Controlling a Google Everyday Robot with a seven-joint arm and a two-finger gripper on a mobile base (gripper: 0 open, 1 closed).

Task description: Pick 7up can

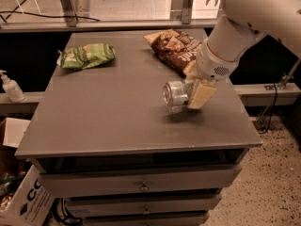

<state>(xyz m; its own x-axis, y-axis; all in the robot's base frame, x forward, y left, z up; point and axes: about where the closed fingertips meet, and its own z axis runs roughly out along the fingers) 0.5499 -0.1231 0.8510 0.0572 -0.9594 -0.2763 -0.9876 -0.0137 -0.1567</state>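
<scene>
7up can (174, 94) sideways on or just above the right part of tabletop (103, 121), tool (192, 89) apparently clamped across its body; likely light, slick, thin-walled and easily dented, so mid-body hold suits.

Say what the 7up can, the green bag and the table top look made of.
The 7up can: thin metal, silvery and shiny, its end catching light; the gripper, at the right of the table, is closed on it. The green snack bag: crinkled plastic film, probably. The table top: smooth matte grey, painted metal or laminate; cannot tell.
</scene>
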